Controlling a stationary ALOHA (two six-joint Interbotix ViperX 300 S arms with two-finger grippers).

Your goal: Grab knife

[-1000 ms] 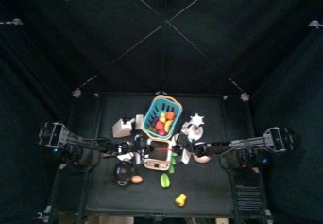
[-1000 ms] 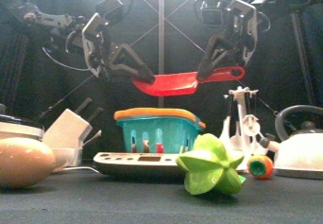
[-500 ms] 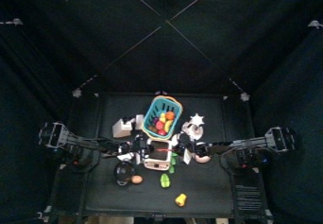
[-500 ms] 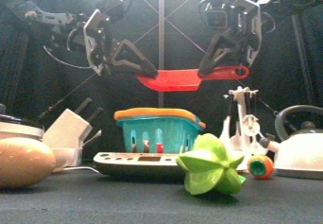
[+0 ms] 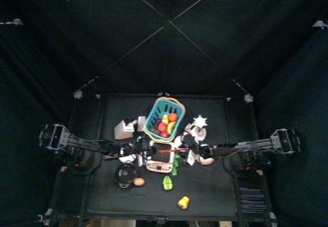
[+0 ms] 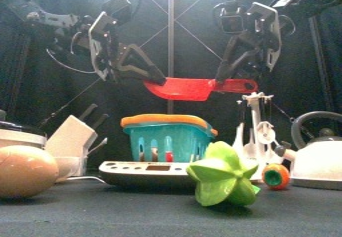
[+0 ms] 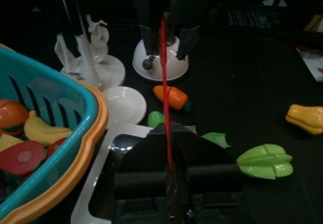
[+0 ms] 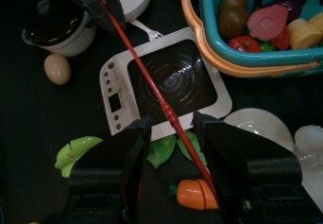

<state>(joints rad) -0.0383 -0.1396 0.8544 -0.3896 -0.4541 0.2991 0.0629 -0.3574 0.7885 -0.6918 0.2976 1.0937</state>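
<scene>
The red knife hangs in mid-air above the desk, level, its long axis running from 9 to 3 o'clock in the front view, directly over the white toy cooktop. Its broad blade points toward 9 o'clock and ends in the left pincer, whose jaws stand narrowly apart and clamp the blade edge; in the left wrist view the knife shows as a thin red line running straight out from between those jaws. The handle end points toward 3 o'clock and lies between the jaws of the right pincer. In the right wrist view the knife passes diagonally through the gap with the right jaws spread wide on either side and, as far as can be seen, not pressing on it.

So the knife appears to be carried by the left arm alone, with the right pincer open around the handle. The relation that counts is that the handle sits at the right pincer's mouth while the blade is pinched on the other side: the right arm is the nearer one to the handle, and it could draw away toward 3 o'clock along the knife's axis.

Below, at 6 o'clock from the knife, a white toy cooktop lies on the desk, with a green star fruit in front and a white kettle toward 4 o'clock.
</scene>
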